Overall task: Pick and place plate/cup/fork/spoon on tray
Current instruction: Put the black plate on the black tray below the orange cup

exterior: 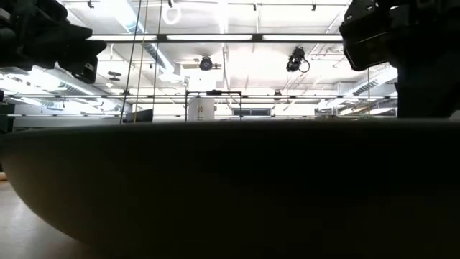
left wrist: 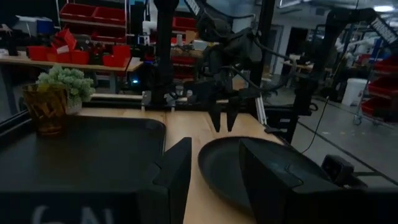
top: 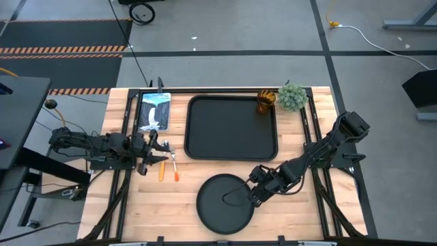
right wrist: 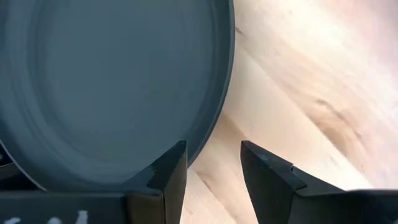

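Note:
The round black plate (top: 224, 203) lies flat on the wooden table near its front edge; it fills the low view (exterior: 230, 187). My right gripper (top: 255, 196) is open at the plate's right rim (right wrist: 214, 118), one finger over the plate and one over the bare table; in the left wrist view its fingertips (left wrist: 222, 127) hang just above the rim. The black tray (top: 232, 128) lies in the middle, with the amber cup (top: 265, 102) upright in its far right corner. The fork and the spoon (top: 168, 168) lie side by side left of the tray. My left gripper (top: 162, 147) is open and empty above them.
A green bushy plant (top: 292, 97) stands right of the cup, off the tray. A printed card (top: 154, 111) lies left of the tray. Dark rails run along the table's left and right sides. Bare wood shows between the tray and the plate.

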